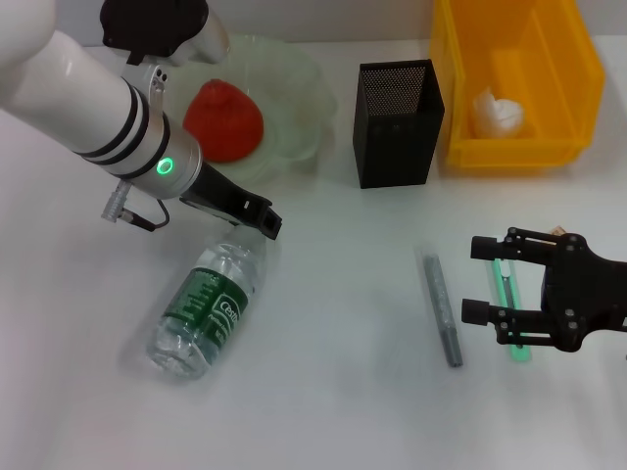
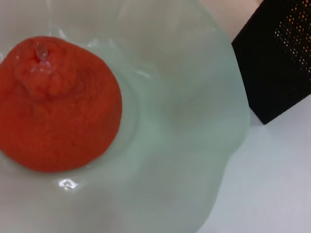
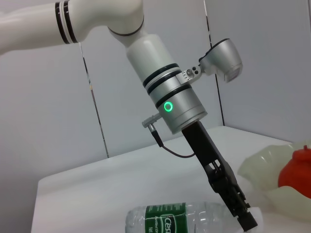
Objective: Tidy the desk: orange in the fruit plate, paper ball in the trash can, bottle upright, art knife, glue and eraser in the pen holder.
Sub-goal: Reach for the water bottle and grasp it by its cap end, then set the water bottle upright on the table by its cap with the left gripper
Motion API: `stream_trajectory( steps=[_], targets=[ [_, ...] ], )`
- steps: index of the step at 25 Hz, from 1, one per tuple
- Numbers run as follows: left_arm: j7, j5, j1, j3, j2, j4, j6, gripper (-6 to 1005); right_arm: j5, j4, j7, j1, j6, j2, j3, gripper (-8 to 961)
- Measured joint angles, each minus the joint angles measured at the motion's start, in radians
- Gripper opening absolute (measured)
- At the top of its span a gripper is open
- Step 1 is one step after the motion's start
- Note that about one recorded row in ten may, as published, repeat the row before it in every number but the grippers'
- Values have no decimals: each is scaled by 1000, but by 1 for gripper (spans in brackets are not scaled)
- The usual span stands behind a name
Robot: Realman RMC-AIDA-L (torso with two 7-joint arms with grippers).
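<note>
Left gripper hangs right at the neck end of the bottle lying on its side on the desk (fingers open or closed, I cannot tell), and that thin clear plastic looks light, slippery, easily dented, best taken near the neck.

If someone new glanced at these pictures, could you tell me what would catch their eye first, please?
Probably the bright orange sitting in the pale fruit plate at the back left, and the yellow trash can at the back right with the paper ball inside. Next, the left end effector reaching down at the neck end of the bottle lying on its side, while the right end effector hovers open over a green-edged art knife.
</note>
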Motion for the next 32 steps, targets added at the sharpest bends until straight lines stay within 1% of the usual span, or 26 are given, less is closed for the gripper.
stream_trajectory(
  steps=[3, 7, 11, 12, 13, 15, 16, 17, 18, 20, 21, 27, 29, 30, 31, 32],
  targets=[
    [10, 2, 0, 4, 0, 6, 0, 439, 0, 0, 0, 0, 2, 0, 1, 771],
    [29, -1, 9, 5, 1, 30, 11, 439, 0, 0, 0, 0, 2, 0, 19, 771],
    [88, -52, 72, 3, 5, 133, 23, 439, 0, 0, 0, 0, 3, 0, 37, 771],
    [88, -52, 72, 3, 5, 133, 23, 439, 0, 0, 3, 0, 3, 0, 43, 771],
    [162, -140, 126, -8, 8, 194, 26, 439, 0, 0, 4, 0, 1, 2, 51, 771],
    [210, -195, 155, -23, 10, 221, 28, 439, 1, 1, 6, 1, -4, 7, 71, 771],
    [210, -195, 155, -23, 10, 221, 28, 439, 1, 1, 7, 1, -6, 10, 83, 771],
    [247, -230, 174, -39, 11, 232, 31, 439, 1, 2, 7, 3, -7, 13, 94, 771],
    [316, -290, 209, -75, 11, 244, 37, 439, 1, 6, 8, 5, -7, 14, 105, 771],
    [382, -350, 243, -104, 11, 251, 40, 438, 2, 19, 9, 10, -8, 18, 129, 771],
    [442, -401, 273, -126, 11, 255, 42, 438, 3, 27, 9, 13, -8, 18, 141, 771],
    [626, -564, 367, -205, 12, 255, 65, 438, 5, 64, 12, 33, -12, 20, 205, 771],
    [729, -651, 417, -247, 12, 246, 87, 438, 15, 82, 12, 39, -12, 21, 229, 771],
    [729, -651, 417, -247, 12, 246, 87, 438, 15, 82, 12, 39, -12, 21, 229, 772],
    [800, -709, 447, -264, 12, 236, 100, 438, 34, 95, 9, 39, -7, 22, 235, 772],
    [800, -709, 447, -264, 12, 236, 100, 438, 34, 95, 9, 39, -7, 22, 235, 772]
  ],
)
